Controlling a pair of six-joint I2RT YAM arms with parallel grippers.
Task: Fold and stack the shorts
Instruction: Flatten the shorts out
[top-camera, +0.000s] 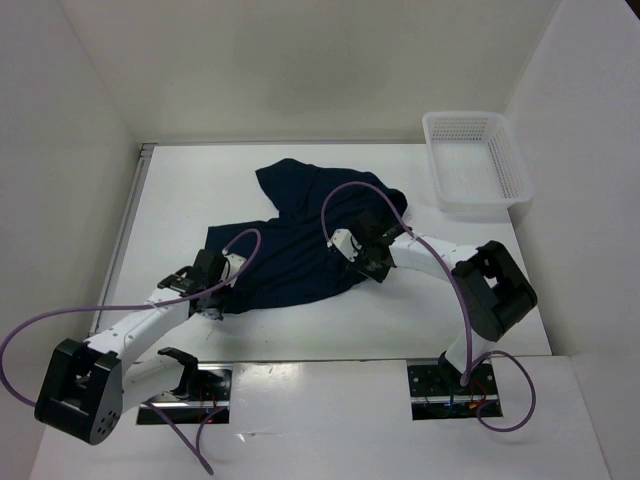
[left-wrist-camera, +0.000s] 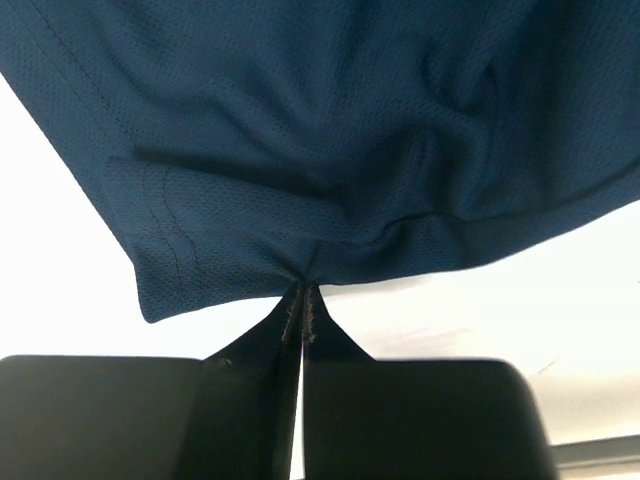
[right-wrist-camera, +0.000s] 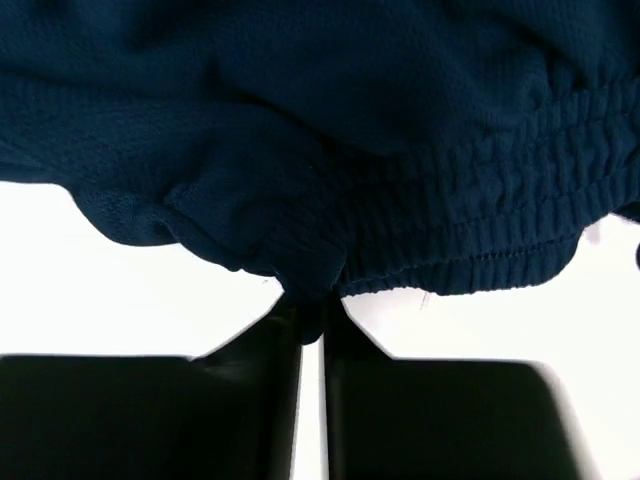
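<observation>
1. The shorts (top-camera: 300, 240) are spread in a rumpled heap across the middle of the table (top-camera: 180, 190), with one lobe thrown toward the far edge; no fold is made yet.
2. The left gripper (top-camera: 214, 288) is set at the near left edge of the cloth. In the left wrist view its jaws are seen pressed together on the plain edge beside the stitched hem (left-wrist-camera: 160, 240), with only a thin pinch of fabric between them.
3. The right gripper (top-camera: 363, 262) is placed at the near right edge. In the right wrist view its jaws are clamped on a bunched fold just beside the gathered waistband (right-wrist-camera: 500, 235).
4. Two well-separated points on the near edge are held, most likely so that the cloth can be lifted and pulled taut between the arms, which would flatten it before folding.
5. Edges appear to be chosen because they offer a firmer hold than loose fabric.
6. The white mesh basket (top-camera: 475, 160) is kept at the far right corner, apart from the shorts.
7. The task is judged to be at an early stage.
</observation>
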